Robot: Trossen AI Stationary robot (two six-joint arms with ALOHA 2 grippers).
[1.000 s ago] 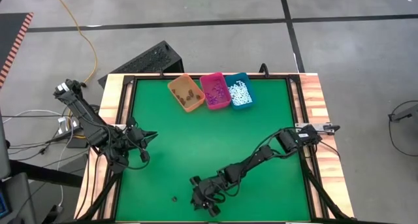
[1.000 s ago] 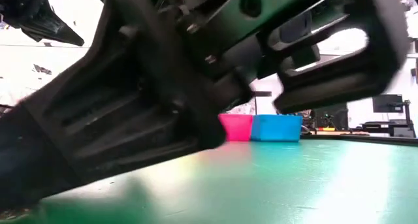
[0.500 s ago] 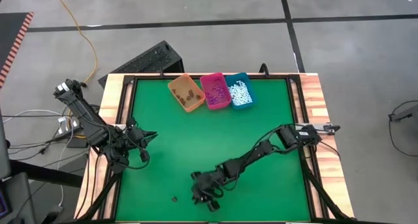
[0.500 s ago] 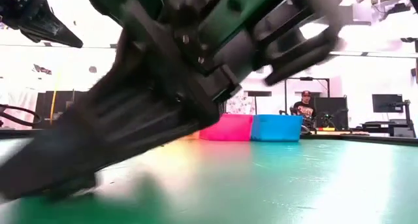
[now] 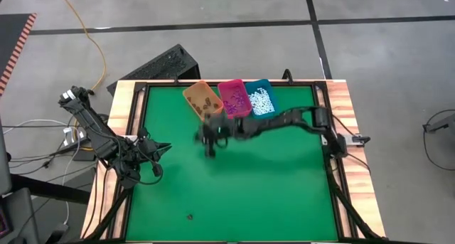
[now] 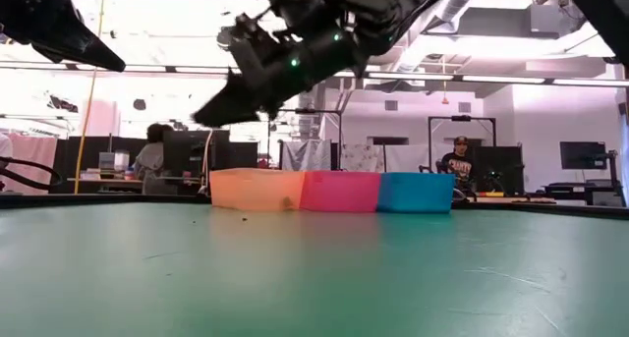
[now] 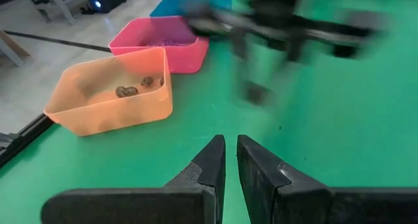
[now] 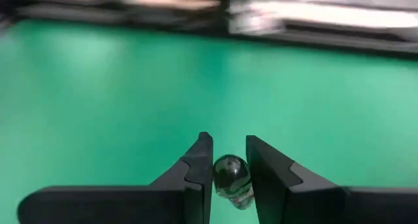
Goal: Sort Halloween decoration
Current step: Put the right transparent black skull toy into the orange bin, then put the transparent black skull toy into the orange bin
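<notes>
Right gripper (image 5: 208, 136) hangs just near of the orange bin (image 5: 202, 101), clenched on a dark piece (image 8: 232, 177); left gripper (image 7: 230, 160), closed and empty, waits at the desk's (image 5: 284, 194) left edge

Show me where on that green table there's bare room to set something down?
Most of the green table mat is bare, below the bins. Crowded: the orange bin, pink bin, teal bin, with the right tool alongside.
</notes>
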